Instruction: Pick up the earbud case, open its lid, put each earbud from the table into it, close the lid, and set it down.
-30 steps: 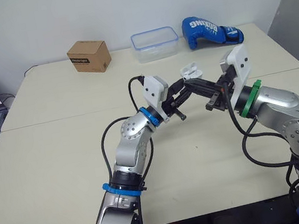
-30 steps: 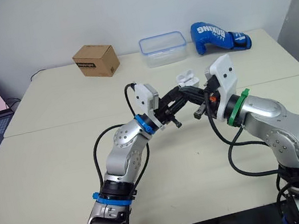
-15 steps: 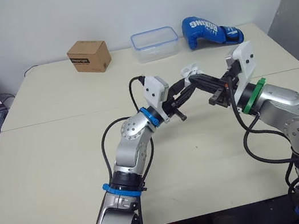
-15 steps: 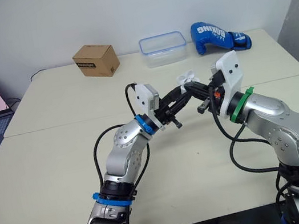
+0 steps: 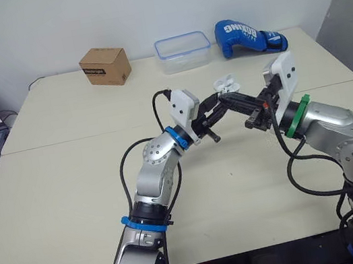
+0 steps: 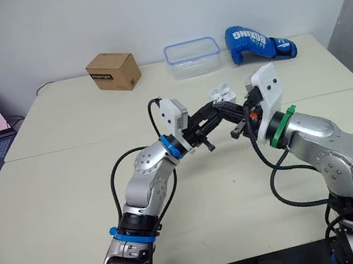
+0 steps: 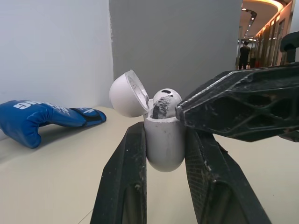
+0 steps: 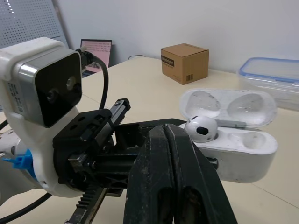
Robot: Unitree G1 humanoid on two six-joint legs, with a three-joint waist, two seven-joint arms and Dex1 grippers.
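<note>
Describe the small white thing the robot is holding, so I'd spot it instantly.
Look over the middle of the cream table, where the two arms meet. Pinched between the left gripper's black fingers is the earbud case, a glossy white pod, lid flipped open, one earbud poking out. Unlike the cardboard box, plastic tub and blue boxing glove behind, it's held off the table.

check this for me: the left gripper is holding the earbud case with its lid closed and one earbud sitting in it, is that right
Not quite: the lid is open, tipped back, as the right wrist view shows. The left gripper does hold the earbud case, with one earbud sitting in it.
</note>
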